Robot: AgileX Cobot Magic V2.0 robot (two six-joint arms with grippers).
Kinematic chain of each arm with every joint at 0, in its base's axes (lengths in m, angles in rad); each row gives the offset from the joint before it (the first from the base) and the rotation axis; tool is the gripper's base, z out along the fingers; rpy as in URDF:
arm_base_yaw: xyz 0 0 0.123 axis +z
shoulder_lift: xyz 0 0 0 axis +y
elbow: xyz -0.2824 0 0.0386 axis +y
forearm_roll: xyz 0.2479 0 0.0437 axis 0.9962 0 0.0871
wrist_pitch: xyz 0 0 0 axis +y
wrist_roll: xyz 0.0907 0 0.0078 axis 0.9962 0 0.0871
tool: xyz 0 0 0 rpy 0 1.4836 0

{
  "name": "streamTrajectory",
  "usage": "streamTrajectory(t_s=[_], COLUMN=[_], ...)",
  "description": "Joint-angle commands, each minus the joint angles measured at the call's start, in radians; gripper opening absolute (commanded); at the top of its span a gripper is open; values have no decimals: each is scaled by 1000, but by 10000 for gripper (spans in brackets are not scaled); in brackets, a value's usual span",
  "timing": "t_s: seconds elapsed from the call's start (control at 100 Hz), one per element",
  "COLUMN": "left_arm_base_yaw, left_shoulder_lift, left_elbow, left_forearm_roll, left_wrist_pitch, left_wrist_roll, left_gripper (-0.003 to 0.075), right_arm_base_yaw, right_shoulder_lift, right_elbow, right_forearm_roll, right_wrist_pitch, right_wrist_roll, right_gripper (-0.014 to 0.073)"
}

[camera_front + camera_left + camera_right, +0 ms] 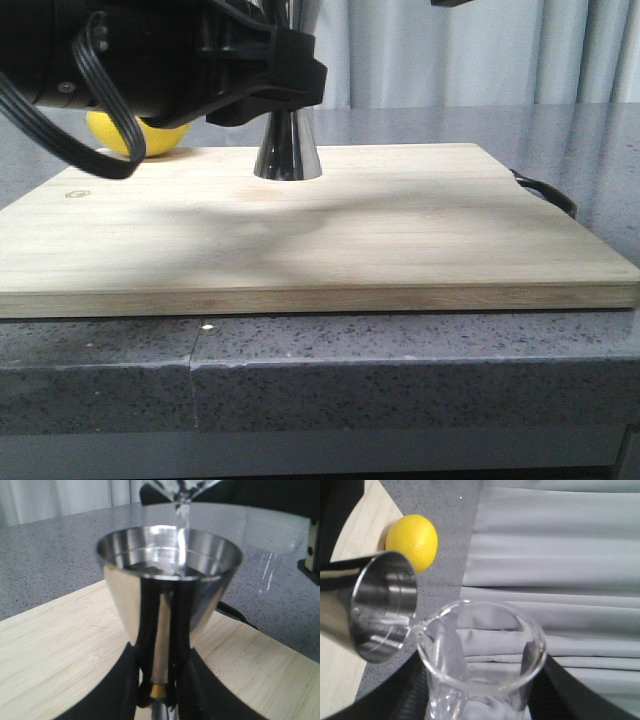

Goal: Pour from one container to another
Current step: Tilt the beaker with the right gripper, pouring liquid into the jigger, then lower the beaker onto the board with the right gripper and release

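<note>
Pour is underway, not finished, judging by what's visible. Jigger is held upright in the air above the cutting board. Left gripper [159, 690] is pinching the jigger at its gold-banded waist, steadying it. Right gripper [480, 700] is clamped around the glass beaker [482, 655], tilted with its lip just over the jigger's rim.

Left wrist view shows a thin clear stream falling into the cup, with liquid pooled inside; level looks fairly high. Right wrist view shows the beaker nearly empty, so probably little is left: finish, tip back, set down.

Front view cuts off the beaker and stream above its top edge; it shows only the jigger's base and part of the lemon [135, 135], which lies near the board.
</note>
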Motion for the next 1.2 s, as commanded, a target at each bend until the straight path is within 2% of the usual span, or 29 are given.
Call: streamTrajectory(t_s=[0.0, 0.14, 0.24, 0.4, 0.57, 0.68, 0.82, 0.93, 1.07, 1.19], left_arm_base_yaw=[-7, -7, -7, -7, -7, -7, -7, -6, -6, -6], left_shoulder_lift=[-37, -37, -37, -37, -37, -37, -37, -37, -37, -37], left_elbow=[-29, -29, -29, -29, -29, -29, -29, -29, -29, -29], left_forearm_roll=[-6, -4, -4, -4, -4, -4, -4, -4, -4, -4], left_wrist_pitch=[-87, -87, -89, -91, -91, -91, -91, -91, -91, -91], left_wrist_roll=[-12, -12, -12, -12, -12, -12, -12, -12, -4, -4], left_gripper=[-19, -19, -19, -19, -19, -19, -19, -20, -19, -19], right_arm_base_yaw=[-2, -2, -2, -2, -2, -42, -161, -285, -410, -471], right_shoulder_lift=[-37, -37, -37, -37, -37, -37, -26, -3, 46, 102], right_elbow=[-38, -38, -38, -38, -38, -38, -31, 17, 119, 198], right_forearm_roll=[10, 14, 70, 182, 345, 448, 530, 545, 547, 547], right_wrist_pitch=[-2, -4, -4, 6, 89, 90, 1, -135, -349, -487], right_wrist_roll=[1, 2, 29, 207, 406, 521, 687, 793, 839, 842], right_gripper=[169, 169, 169, 169, 169, 169, 169, 169, 169, 169])
